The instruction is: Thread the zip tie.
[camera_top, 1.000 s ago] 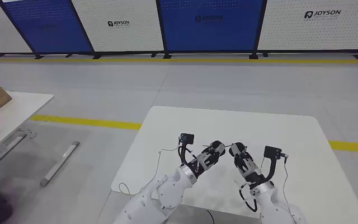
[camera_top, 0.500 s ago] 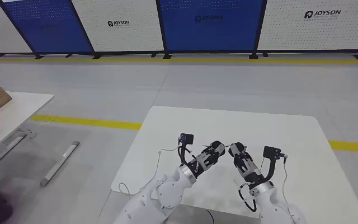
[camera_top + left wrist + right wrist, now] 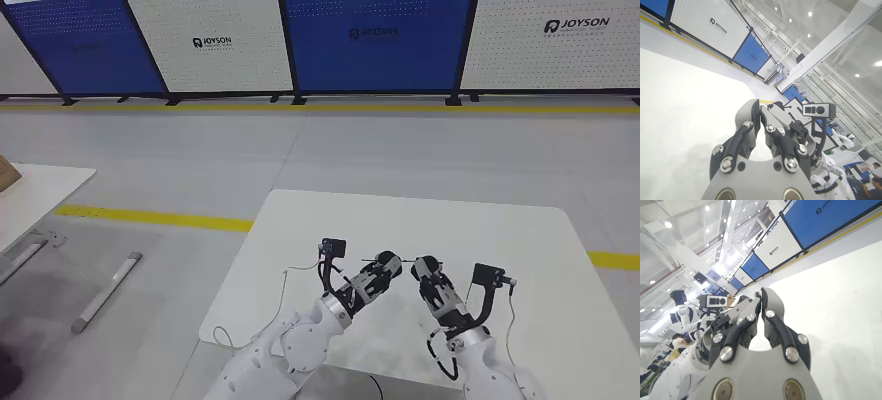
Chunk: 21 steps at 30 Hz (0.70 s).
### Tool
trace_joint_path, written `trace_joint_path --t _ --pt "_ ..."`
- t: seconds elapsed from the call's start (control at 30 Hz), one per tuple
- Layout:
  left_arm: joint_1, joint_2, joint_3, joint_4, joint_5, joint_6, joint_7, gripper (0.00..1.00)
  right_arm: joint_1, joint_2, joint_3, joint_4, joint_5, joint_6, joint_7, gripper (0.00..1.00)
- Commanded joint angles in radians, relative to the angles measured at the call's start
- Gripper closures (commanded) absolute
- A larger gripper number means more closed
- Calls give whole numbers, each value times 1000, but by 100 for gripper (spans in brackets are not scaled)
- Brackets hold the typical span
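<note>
Viewing the left gripper (image 3: 760, 108) first, I am seeing its jaws pressed together on a thin dark strand of the zip tie (image 3: 754, 120). The right gripper (image 3: 761, 295) is sitting just beside it, tip facing tip, its jaws likewise pinched together, with a short black end of the tie poking out at the fingertips. Both are hovering over the near part of the white table (image 3: 480, 220). Blue and white panels (image 3: 380, 40) are standing well behind.
</note>
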Motion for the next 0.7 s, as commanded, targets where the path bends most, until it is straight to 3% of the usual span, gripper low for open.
trace_joint_path --t 0.0,0.4,0.63,0.67 --pt "1 0 1 0 3 0 1 100 -3 0 1 -1 0 -2 -6 100" --pt "4 -1 11 -12 27 -21 -5 100 -7 5 -3 0 -21 -20 11 100" --pt "6 0 7 -6 22 -9 -21 100 -12 6 2 -4 -7 -29 7 100" --pt "6 0 8 -6 25 -8 -25 81 -13 7 3 -4 -9 -29 6 100"
